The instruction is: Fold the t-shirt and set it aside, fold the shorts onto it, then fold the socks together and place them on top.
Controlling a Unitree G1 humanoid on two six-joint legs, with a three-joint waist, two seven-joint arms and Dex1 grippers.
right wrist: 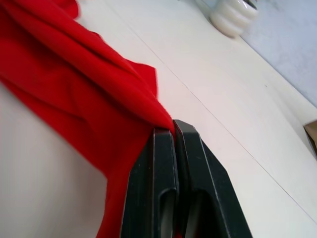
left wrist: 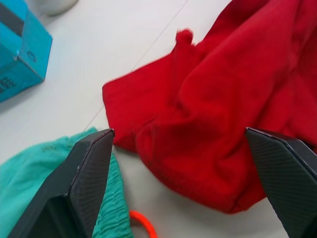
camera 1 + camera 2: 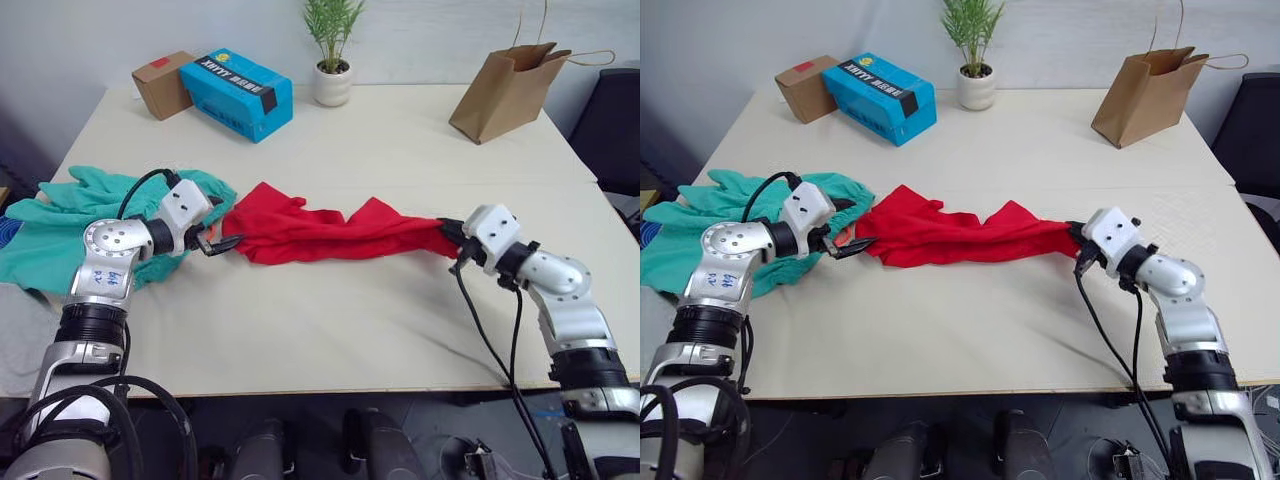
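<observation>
Your right hand (image 1: 173,130) is clamped on one end of the red t-shirt (image 3: 320,232), which lies bunched in a long strip across the tabletop (image 3: 400,140). Your left hand (image 3: 222,243) gapes wide at the shirt's other end, gripping nothing. The teal shorts (image 3: 60,225) lie beside that end, partly hidden behind your left arm and cut off at the frame edge.

The red t-shirt (image 3: 330,232) lies bunched lengthwise mid-table, teal shorts (image 3: 60,225) crumpled touching its left end.
</observation>
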